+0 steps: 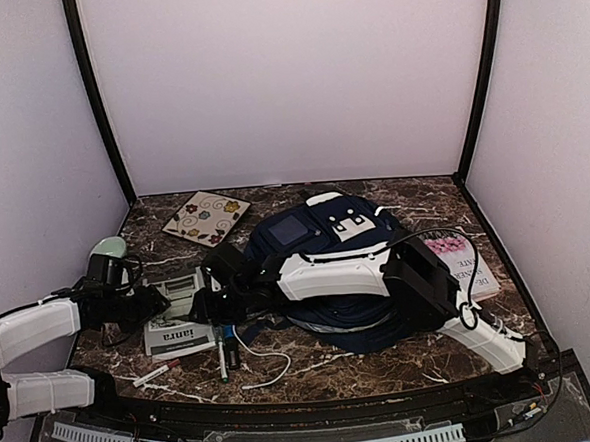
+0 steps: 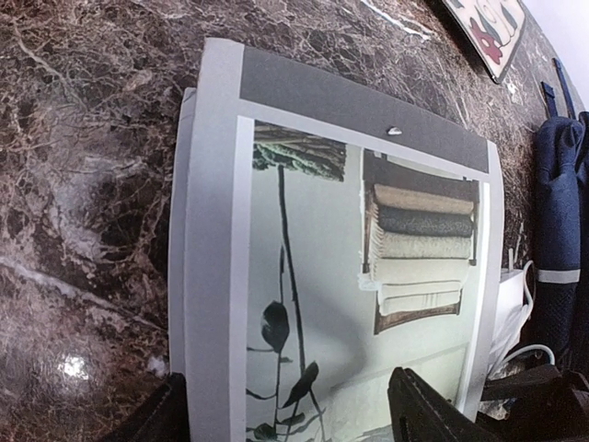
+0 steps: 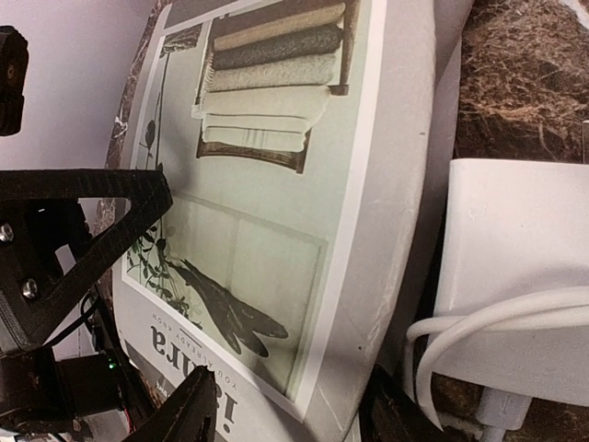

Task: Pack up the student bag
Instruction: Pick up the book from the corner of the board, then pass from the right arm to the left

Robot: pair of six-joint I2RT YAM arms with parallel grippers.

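We're grabbing the magazine [image 1: 177, 313], left gripper [image 2: 290, 414] and right gripper [image 3: 285, 410] straddling it, fingers open, needing a pinch before carrying to the student bag [image 1: 321, 234].

The navy student bag [image 1: 321, 241] lies on the marble table [image 1: 384, 364], a magazine [image 1: 178, 326] just left of it between the left hand [image 1: 156, 303] and right hand [image 1: 206, 305], a floral card [image 1: 206, 217] behind, a white cable [image 1: 269, 359] and pens [image 1: 223, 361] in front.

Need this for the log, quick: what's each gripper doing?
Left gripper: open, fingers over the magazine.
Right gripper: open, fingers straddling the magazine's edge.
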